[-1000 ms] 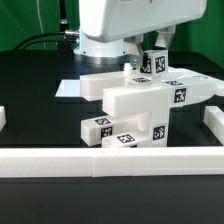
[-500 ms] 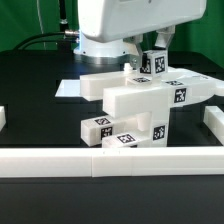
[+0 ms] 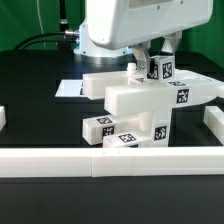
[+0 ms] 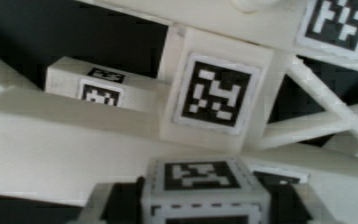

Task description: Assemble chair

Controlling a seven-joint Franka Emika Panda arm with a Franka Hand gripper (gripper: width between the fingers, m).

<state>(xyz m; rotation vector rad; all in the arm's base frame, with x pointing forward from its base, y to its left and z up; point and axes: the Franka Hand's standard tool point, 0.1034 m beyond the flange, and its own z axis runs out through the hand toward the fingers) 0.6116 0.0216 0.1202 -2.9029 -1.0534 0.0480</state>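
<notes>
The chair parts stand grouped in the middle of the table: a big white panel block (image 3: 145, 98) with a tag, a cross-braced frame (image 3: 205, 88) behind it toward the exterior view's right, and small tagged blocks (image 3: 98, 127) in front. My gripper (image 3: 157, 66) is above the group, shut on a small square tagged leg (image 3: 158, 69). In the wrist view the leg (image 4: 201, 182) sits between my fingers (image 4: 119, 198), above a tagged panel (image 4: 217, 92), a small block (image 4: 101, 85) and the frame's braces (image 4: 327, 120).
A long low white rail (image 3: 110, 160) runs along the front, with short rail pieces at the exterior view's left (image 3: 3, 118) and right (image 3: 214, 128). The marker board (image 3: 68, 89) lies flat behind the parts. The robot's base (image 3: 90, 45) stands at the back.
My gripper with the small leg has moved toward the exterior view's right and slightly down. The grouped parts below have also shifted slightly right.
</notes>
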